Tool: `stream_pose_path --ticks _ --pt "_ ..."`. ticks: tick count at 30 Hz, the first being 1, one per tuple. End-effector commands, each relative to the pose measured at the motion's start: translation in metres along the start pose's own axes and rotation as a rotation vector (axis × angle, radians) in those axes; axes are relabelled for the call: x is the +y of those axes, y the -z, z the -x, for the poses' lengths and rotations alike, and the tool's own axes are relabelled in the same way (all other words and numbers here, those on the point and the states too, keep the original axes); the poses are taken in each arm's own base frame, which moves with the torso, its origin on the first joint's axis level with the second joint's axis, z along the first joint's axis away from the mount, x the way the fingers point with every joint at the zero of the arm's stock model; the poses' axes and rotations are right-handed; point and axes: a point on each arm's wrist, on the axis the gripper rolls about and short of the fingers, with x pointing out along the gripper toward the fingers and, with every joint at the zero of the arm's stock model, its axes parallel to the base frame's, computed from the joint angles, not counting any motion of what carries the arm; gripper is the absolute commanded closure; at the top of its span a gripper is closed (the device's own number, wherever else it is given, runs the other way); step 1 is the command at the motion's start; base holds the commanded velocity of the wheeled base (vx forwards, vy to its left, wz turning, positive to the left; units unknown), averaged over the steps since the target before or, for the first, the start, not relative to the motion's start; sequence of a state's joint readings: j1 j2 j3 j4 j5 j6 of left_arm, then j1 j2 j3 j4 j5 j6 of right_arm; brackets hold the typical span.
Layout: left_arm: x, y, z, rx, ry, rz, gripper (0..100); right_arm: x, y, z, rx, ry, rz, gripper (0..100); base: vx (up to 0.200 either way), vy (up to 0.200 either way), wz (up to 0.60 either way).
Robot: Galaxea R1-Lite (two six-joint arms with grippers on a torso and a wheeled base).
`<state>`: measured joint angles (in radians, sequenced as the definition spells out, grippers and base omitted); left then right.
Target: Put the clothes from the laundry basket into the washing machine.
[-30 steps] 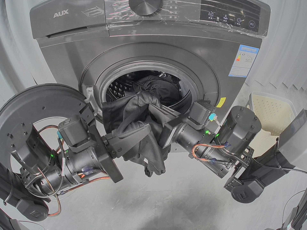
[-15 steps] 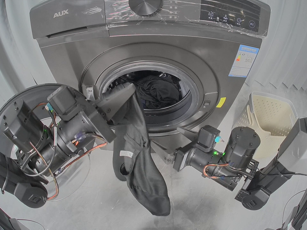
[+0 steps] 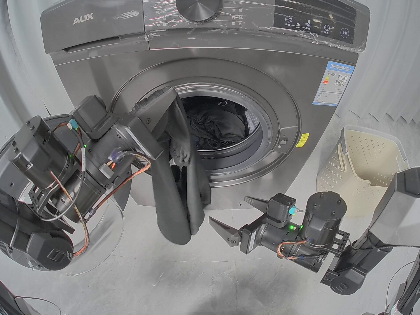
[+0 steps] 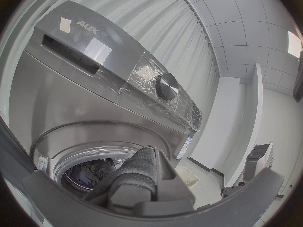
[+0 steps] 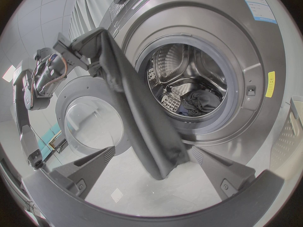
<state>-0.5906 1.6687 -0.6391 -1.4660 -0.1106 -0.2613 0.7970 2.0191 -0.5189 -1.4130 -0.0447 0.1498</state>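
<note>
The grey washing machine [image 3: 205, 66] faces me, its round door [image 5: 91, 120] swung open to the left. Dark clothes [image 3: 216, 125] lie inside the drum [image 5: 186, 76]. My left gripper [image 3: 159, 103] is shut on a black garment [image 3: 179, 189] at the upper left rim of the drum opening; the cloth hangs down outside the machine, over its front. In the left wrist view the black garment [image 4: 139, 169] is pinched between the fingers. My right gripper [image 3: 238, 219] stands open low in front of the machine, to the right of the garment's lower end, holding nothing. The cream laundry basket [image 3: 367, 167] stands on the floor to the right.
Grey floor [image 3: 183, 281] stretches in front of the machine. White curtains [image 3: 393, 44] hang behind and beside it. The open door [image 3: 65, 197] sits behind my left arm.
My left gripper rose with the garment from below the drum opening to its upper left rim. My right gripper let go of the cloth, opened and dropped low in front of the machine.
</note>
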Motion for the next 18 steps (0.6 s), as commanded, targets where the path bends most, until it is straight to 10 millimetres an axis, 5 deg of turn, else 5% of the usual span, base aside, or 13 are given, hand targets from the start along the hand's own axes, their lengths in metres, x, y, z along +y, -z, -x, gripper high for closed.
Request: stream_pose_path --ticks 1,18 --pt "0.001 0.001 -0.002 0.0 -0.002 -0.001 100 0.005 0.008 -0.002 0.023 -0.017 0.004 0 0.0 0.0 0.0" --pt "0.002 -0.003 -0.003 -0.015 -0.003 -0.008 100 0.028 0.016 -0.025 -0.017 -0.134 -0.002 0 0.0 0.0 0.0"
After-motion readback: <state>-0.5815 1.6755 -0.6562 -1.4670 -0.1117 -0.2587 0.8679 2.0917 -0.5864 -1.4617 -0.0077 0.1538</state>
